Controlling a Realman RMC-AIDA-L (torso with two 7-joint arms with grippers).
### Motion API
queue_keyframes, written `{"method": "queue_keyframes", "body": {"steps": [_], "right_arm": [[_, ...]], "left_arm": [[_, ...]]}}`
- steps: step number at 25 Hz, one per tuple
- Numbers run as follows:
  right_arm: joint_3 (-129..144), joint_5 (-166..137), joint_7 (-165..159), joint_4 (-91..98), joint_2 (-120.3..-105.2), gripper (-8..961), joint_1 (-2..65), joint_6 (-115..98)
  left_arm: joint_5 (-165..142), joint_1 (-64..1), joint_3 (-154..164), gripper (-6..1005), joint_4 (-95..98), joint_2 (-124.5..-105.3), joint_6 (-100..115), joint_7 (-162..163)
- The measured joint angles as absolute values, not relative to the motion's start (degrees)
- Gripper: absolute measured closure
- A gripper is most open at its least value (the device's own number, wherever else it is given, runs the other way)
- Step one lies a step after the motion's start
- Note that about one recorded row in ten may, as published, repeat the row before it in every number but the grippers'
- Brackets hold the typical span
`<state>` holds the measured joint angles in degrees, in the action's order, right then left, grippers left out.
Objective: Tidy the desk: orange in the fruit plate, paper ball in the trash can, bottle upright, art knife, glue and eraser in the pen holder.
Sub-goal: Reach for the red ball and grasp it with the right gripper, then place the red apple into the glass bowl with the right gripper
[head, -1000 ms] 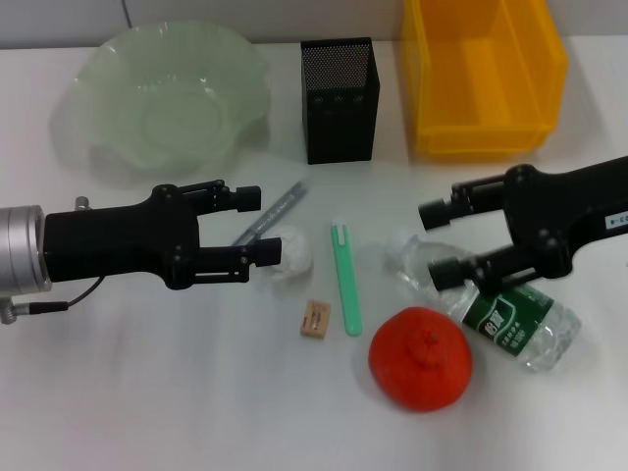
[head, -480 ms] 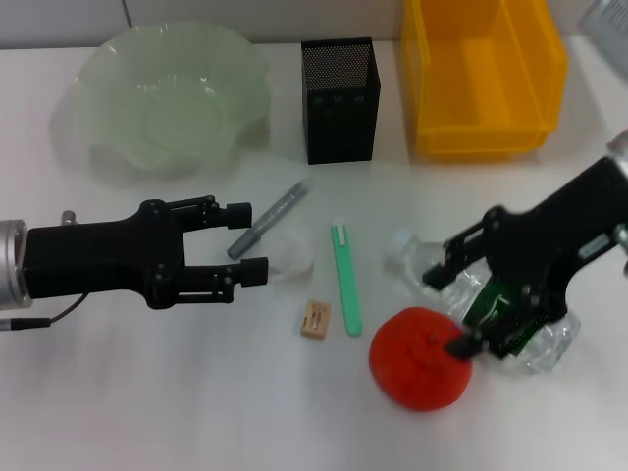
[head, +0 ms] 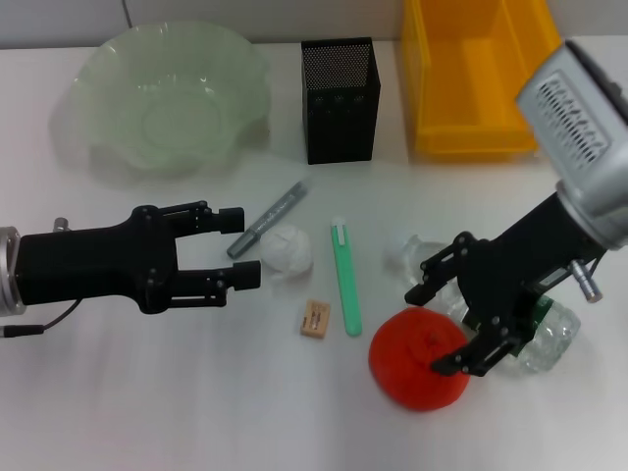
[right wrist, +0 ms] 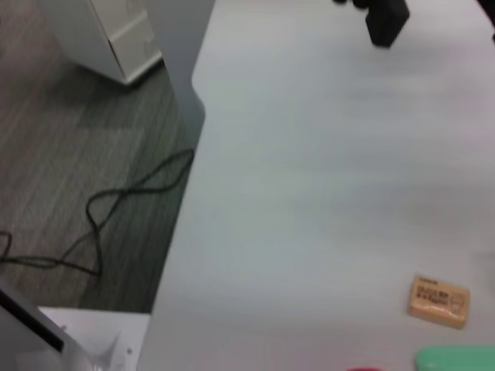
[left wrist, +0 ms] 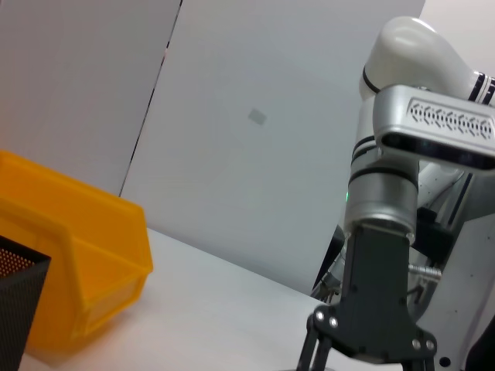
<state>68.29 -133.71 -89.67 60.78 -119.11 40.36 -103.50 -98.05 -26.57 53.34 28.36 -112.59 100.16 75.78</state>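
On the far left sits the one green fruit plate [head: 162,98], with nothing in it yet, and in front of it the left claw [head: 235,245] hovers well above the table with its fingers spread and nothing between them. The single paper ball [head: 288,249] is just beside those fingertips, lying toward the robot's right of the claw, so I'd say the left arm is clearly the nearer one for that job; it only needs to move sideways and down onto it. One grey glue stick [head: 269,218] lies slanted just behind the ball, its long axis pointing up toward the one black mesh pen holder [head: 339,98]. Next over, one small tan eraser [head: 315,319] and one green art knife [head: 345,278], which lies nearly straight front to back. Then the one orange [head: 419,357], and the right claw [head: 444,329] is spread around its right side, one finger up by the bottle neck, the other low at the orange's edge, not squeezing anything as far as I can see. The one clear bottle [head: 535,339] lies on its side behind that claw, mostly hidden, cap end pointing left. At the back right is one yellow bin [head: 481,83], presumably the trash can. Orange looks like the right arm's pick.
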Motion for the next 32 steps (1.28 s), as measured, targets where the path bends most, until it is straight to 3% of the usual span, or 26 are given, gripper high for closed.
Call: {"method": "queue_keyframes", "body": {"steps": [16,22,32], "right_arm": [[74.7,-133.6,-87.8,56.1,-119.36,171,41.0,-96.6],[74.5,-132.8,-87.3,56.9,-119.36,322,40.7,-96.1],[72.4,-132.7,-87.9,58.3,-119.12,691,41.5,-99.7]], "left_arm": [[-97.9,-25.8,52.2,191,28.4,-112.60,100.3,75.7],[-97.9,-25.6,51.6,191,28.6,-112.38,100.3,75.3],[-98.1,-25.5,51.5,191,28.7,-112.31,100.2,75.2]]}}
